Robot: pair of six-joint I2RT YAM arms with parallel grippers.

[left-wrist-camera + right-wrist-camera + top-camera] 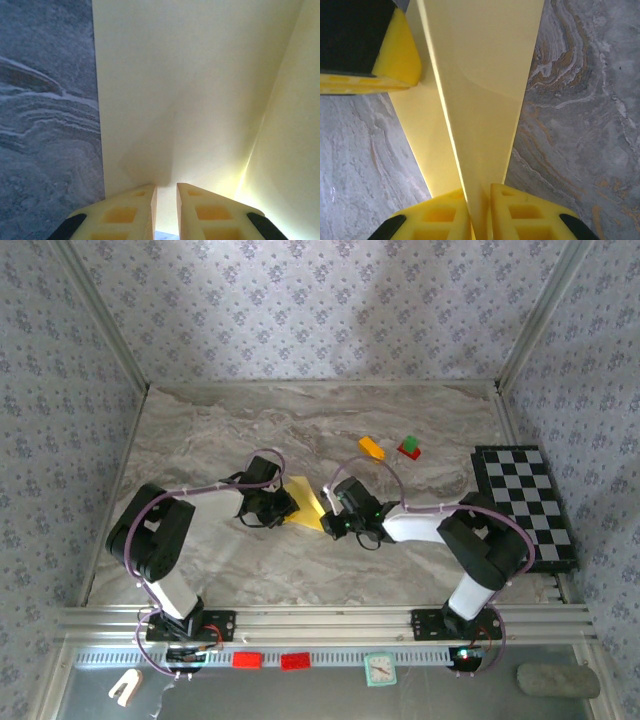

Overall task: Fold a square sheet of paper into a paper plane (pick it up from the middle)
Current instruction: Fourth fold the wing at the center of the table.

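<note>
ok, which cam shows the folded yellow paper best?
Right wrist: the folded yellow paper sheet sits centred, raised flap and crease clear. Left wrist shows the sheet as flat panels, too close; top external, the sheet is a small wedge.

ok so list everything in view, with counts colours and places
sheet of paper: one, yellow, partly folded, mid-table between the tools
orange block: one, orange, behind the paper
green-and-red block: one, green over red, beside the orange one
checkered board: one, black and white, table's right edge
table: one, grey marble, under everything
red pieces: two, red, front strip
small clock: one, pale green, front strip
grey lump: one, grey, front right
left tool: one, yellowish fingers, part open over the paper
right tool: one, yellowish fingers, shut on its folded ridge
</note>
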